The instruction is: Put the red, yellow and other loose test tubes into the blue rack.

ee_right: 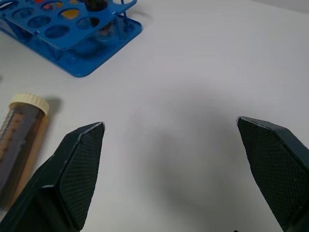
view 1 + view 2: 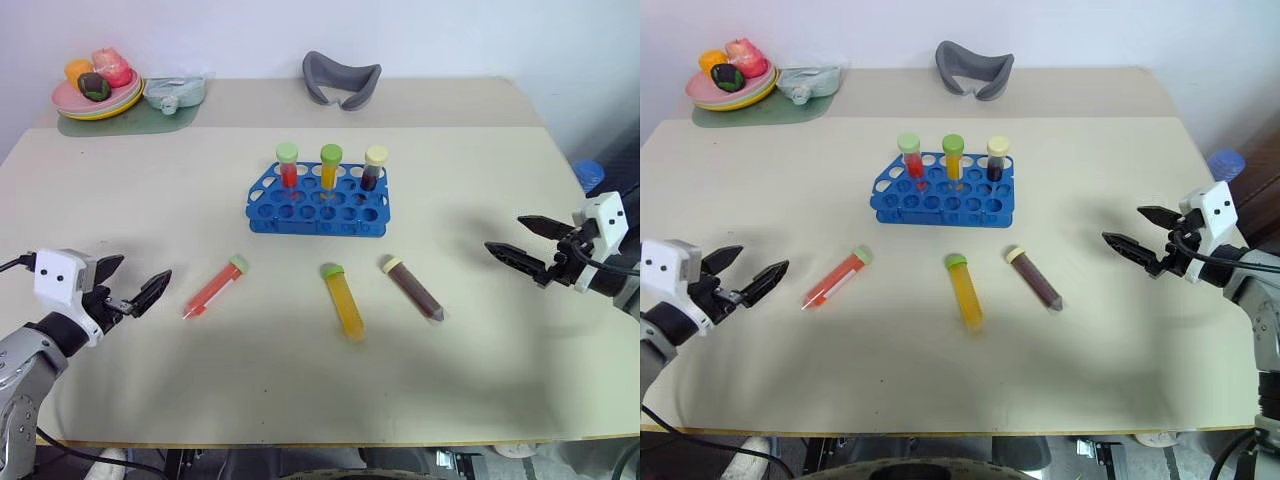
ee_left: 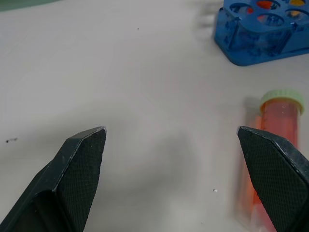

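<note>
The blue rack [image 2: 318, 212] stands mid-table with three capped tubes upright in its back row. In front of it three loose test tubes lie flat: a red one with a green cap [image 2: 214, 287], a yellow-orange one with a green cap [image 2: 343, 300], and a dark brown one with a pale-yellow cap [image 2: 413, 288]. My left gripper [image 2: 141, 271] hovers open just left of the red tube [image 3: 269, 145], empty. Off to the right of the brown tube [image 1: 18, 133], my right gripper [image 2: 505, 234] hangs open and empty, pointing toward the table's middle.
A plate of toy food [image 2: 97, 92] on a green mat and a pale teal item [image 2: 175, 92] sit at the back left. A grey curved thing [image 2: 342, 80] lies at the back centre. A blue object [image 2: 588, 174] shows beyond the table's right edge.
</note>
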Robot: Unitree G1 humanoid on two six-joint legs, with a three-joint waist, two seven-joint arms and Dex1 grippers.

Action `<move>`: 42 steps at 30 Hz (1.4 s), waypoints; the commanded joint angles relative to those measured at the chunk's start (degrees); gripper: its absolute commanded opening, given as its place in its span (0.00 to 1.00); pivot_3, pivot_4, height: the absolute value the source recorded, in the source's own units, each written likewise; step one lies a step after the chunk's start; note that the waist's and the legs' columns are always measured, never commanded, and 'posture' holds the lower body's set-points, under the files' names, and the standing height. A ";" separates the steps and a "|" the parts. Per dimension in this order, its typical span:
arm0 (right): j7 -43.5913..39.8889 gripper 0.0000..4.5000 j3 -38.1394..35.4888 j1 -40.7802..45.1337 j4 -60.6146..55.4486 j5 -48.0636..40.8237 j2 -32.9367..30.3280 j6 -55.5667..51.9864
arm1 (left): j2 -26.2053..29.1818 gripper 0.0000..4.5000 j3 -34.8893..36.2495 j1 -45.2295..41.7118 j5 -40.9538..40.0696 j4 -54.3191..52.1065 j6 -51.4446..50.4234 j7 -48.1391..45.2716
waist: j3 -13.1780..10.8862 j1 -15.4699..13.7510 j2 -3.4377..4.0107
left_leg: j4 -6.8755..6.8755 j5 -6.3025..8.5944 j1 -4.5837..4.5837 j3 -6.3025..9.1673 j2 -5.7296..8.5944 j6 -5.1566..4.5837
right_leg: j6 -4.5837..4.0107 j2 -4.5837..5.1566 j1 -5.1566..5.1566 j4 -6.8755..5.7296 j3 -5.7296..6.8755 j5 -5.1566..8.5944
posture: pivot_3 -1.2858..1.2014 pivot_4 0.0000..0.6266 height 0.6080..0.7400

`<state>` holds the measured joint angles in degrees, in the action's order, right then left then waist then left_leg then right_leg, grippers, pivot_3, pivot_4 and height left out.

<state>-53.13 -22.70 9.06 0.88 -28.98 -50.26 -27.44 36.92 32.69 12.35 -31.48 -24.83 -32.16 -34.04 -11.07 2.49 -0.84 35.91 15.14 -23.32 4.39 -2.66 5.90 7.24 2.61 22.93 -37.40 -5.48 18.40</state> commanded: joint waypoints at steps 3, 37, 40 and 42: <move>1.09 1.00 -0.36 1.21 -2.09 0.01 0.21 0.92 | 0.51 0.99 0.27 -0.78 -0.33 -0.51 0.76 -0.18 | 0.00 0.01 0.00 | 0.08 0.01 0.02 0.00 0.00 -0.01 | 0.00 0.00 -0.05 -0.04 0.00 0.00 | 0.52 0.24 1.00; 56.66 1.00 19.31 23.19 -27.48 -36.16 3.91 -65.06 | 2.78 0.99 -34.16 -18.18 4.01 -1.75 9.54 -20.95 | 0.04 -0.10 0.02 | 0.36 0.06 -0.09 0.05 0.00 -0.12 | 0.04 -0.04 0.17 -0.57 -0.01 -0.01 | 0.52 0.24 1.00; 65.11 1.00 21.08 24.38 -25.40 -44.12 4.61 -65.06 | 2.80 0.99 -34.29 -17.24 4.14 -2.57 9.49 -20.76 | 0.04 0.10 0.02 | 0.38 0.06 -0.09 0.04 0.00 -0.12 | 0.04 -0.04 0.19 -0.61 -0.02 -0.01 | 0.52 0.24 1.00; 70.73 1.00 22.57 25.51 -23.65 -49.23 5.30 -65.06 | 2.92 0.99 -34.27 -16.31 4.22 -3.30 9.61 -20.72 | 0.04 0.27 0.02 | 0.37 0.06 -0.07 0.05 -0.02 -0.13 | 0.04 -0.07 0.20 -0.64 -0.02 -0.02 | 0.52 0.24 1.00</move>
<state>13.75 -0.34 33.09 -22.85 -73.81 -45.52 -92.11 39.40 -1.55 -4.41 -27.29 -25.68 -23.45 -54.73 -11.03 2.76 -0.82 36.29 15.19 -23.37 4.43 -2.69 5.77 7.28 2.52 23.13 -38.07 -5.51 18.39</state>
